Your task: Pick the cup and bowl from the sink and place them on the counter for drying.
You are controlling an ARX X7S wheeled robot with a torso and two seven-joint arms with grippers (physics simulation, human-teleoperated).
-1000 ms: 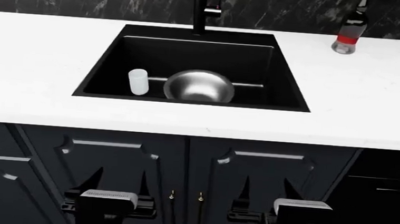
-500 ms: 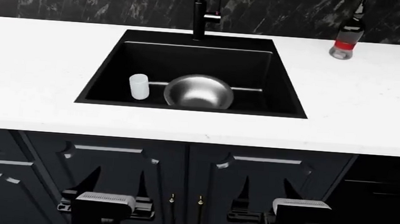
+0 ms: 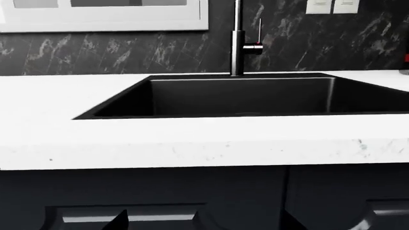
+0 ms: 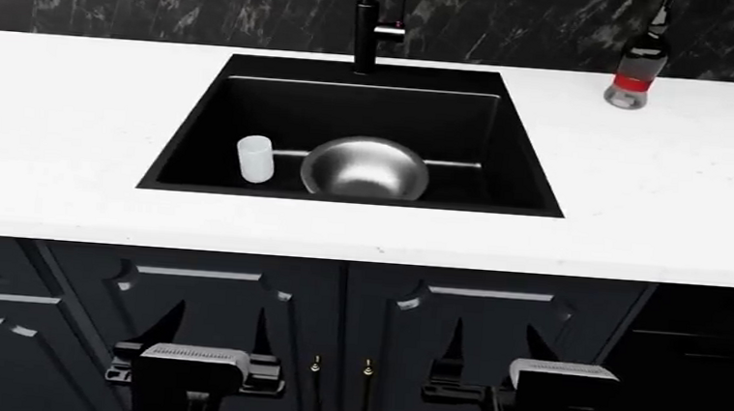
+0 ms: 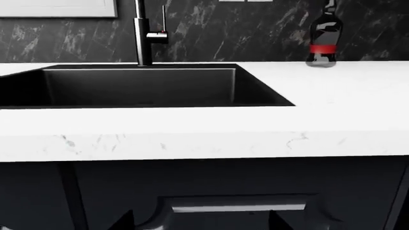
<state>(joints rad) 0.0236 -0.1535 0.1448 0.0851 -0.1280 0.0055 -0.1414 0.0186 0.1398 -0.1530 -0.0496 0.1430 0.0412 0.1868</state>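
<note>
In the left wrist view: sink wall only; cup, bowl hidden.
Head view: cup upright beside bowl, centre frame; left gripper, right gripper low, jaws wide.
Right wrist view: bottle upper right on counter.
Risk: likely clipping the counter edge when rising.

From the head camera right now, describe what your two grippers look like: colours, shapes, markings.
Both are mostly black. The left gripper has two dark, pointed, tapering fingers rising from a black body capped by a pale grey block with a fine ribbed or dotted top. The right gripper matches: dark pointed fingers and a light grey block, its top plainer. No cables or printed markings are visible.
</note>
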